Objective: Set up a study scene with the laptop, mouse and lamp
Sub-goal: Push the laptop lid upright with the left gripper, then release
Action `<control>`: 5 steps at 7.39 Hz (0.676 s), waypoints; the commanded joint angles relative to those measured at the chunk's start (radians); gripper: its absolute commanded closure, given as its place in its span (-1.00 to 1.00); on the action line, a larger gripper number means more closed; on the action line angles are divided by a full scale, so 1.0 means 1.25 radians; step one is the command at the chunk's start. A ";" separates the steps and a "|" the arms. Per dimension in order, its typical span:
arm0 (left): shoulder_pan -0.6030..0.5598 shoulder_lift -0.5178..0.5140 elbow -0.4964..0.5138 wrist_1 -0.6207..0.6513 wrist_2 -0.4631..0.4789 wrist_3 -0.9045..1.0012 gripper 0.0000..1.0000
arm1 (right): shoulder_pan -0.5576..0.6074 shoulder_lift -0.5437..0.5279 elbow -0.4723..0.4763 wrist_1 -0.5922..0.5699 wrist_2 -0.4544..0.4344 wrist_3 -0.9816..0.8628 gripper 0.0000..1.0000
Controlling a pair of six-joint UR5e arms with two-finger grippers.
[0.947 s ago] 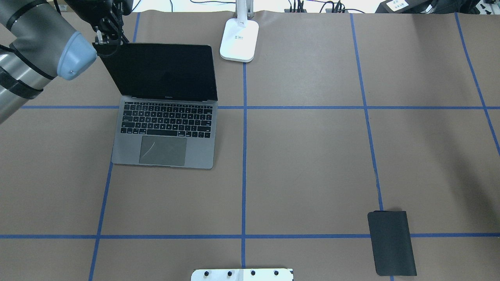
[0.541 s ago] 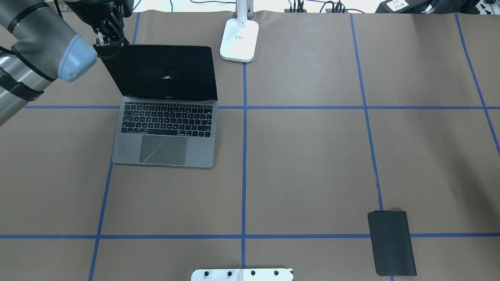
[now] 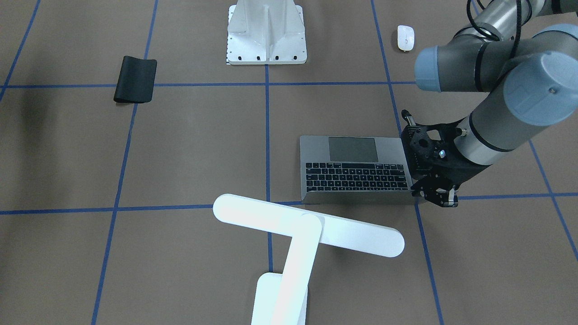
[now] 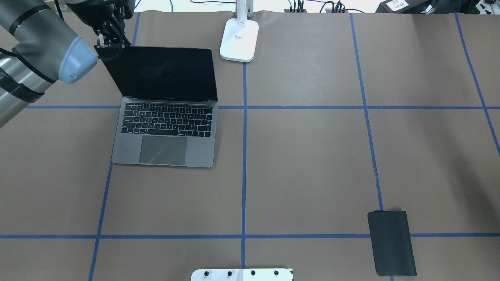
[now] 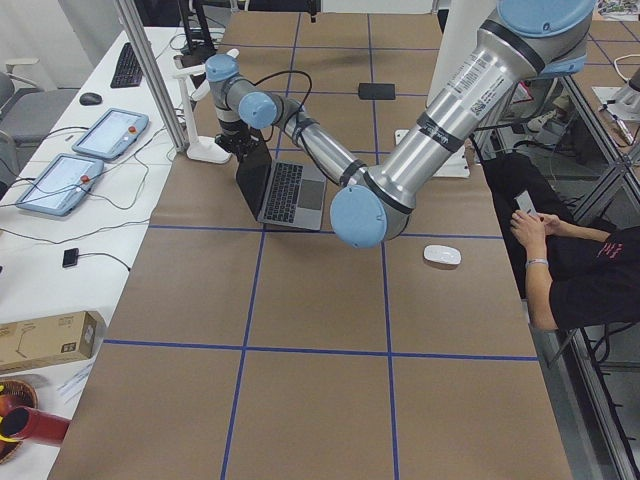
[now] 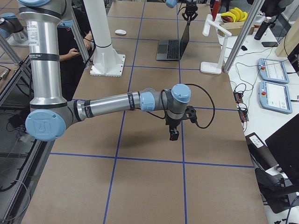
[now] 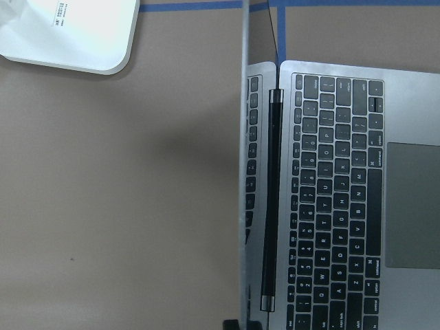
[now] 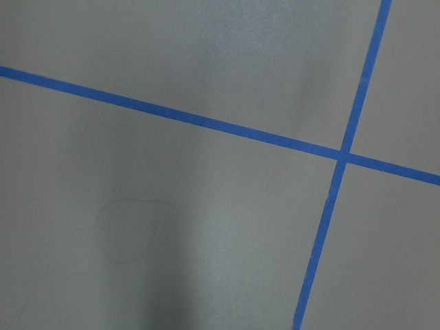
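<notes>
Laptop (image 4: 164, 132) lid corner pinched in left tool (image 3: 435, 196), lamp (image 4: 239, 39) just off far right corner, table (image 4: 312, 164) stretching wide rightward, right tool (image 6: 174, 135) grip, can't tell.

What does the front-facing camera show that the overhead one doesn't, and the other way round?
Only the front-facing view shows the mouse, the lamp's long bar head, and more than the edge of the white pedestal. Only the overhead view shows the laptop's dark screen face-on and the cables past the table's far edge. Both show the laptop open, the left gripper at a top corner of its lid, the black mouse pad, and part of the lamp.
</notes>
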 commanded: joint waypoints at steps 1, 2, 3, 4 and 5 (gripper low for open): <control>-0.001 0.001 -0.003 -0.009 -0.001 0.001 -0.35 | 0.000 0.000 0.001 -0.001 0.000 0.000 -1.00; -0.002 0.001 -0.008 -0.009 -0.005 0.001 -0.36 | 0.000 0.000 0.001 -0.001 0.000 0.000 -1.00; -0.005 0.002 -0.033 0.002 -0.008 0.001 -0.38 | 0.000 0.000 0.001 -0.001 0.000 0.000 -1.00; -0.005 0.016 -0.046 0.001 -0.008 0.001 -0.39 | 0.000 -0.001 0.002 -0.001 0.002 0.000 -1.00; -0.007 0.043 -0.074 0.003 -0.009 0.000 -0.41 | 0.000 -0.002 0.006 -0.001 0.014 0.000 -1.00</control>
